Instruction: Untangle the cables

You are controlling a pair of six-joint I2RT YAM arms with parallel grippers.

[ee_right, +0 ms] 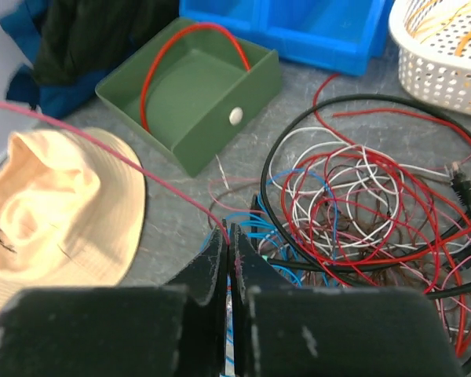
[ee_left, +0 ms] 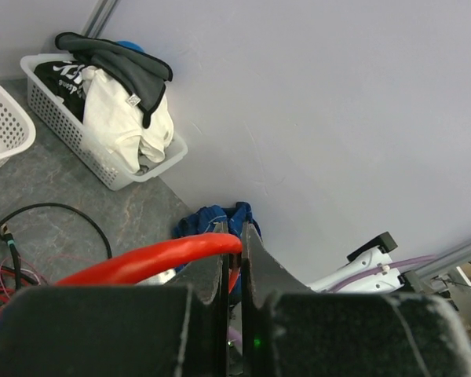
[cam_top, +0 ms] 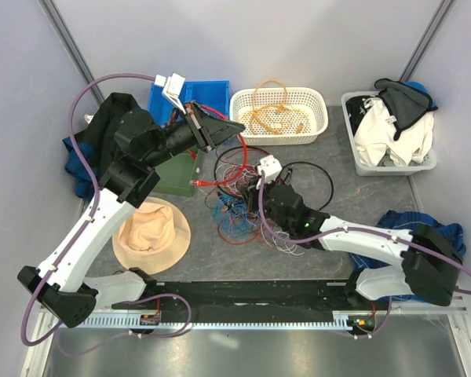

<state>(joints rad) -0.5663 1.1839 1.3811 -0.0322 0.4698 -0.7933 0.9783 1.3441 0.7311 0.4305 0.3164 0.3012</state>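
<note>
Closest to the left wrist lens, the left gripper (ee_left: pixel 234 232) has its jaws drawn almost together, clamped across a thick red cable (ee_left: pixel 157 259). The cable leaves the fingertips toward their left. The overhead camera shows this gripper raised above the table. The likely reason is that lifting one strand pulls its slack free of the rest.

The right gripper (ee_right: pixel 228 232) is lower, jaws closed. A thin pink wire (ee_right: pixel 102 149) runs in from the far left and ends at the fingertips. It appears to be pinched there, though the contact point is hidden between the fingers. Holding the wire probably lets this arm pull it free while the other arm keeps its cable raised.

The tangle (ee_right: pixel 353 188) of red, white, blue and black cables lies just ahead and to the right of the right fingertips, with blue strands well below them. From the left gripper it lies below and well apart.

Other items relative to the right gripper:
- A green bin (ee_right: pixel 220 126) holding a red loop stands ahead and to the left.
- A tan hat (ee_right: pixel 55 212) lies beside the fingers on their left.

The task is judged to be at an early stage, because most strands are interlaced.
</note>
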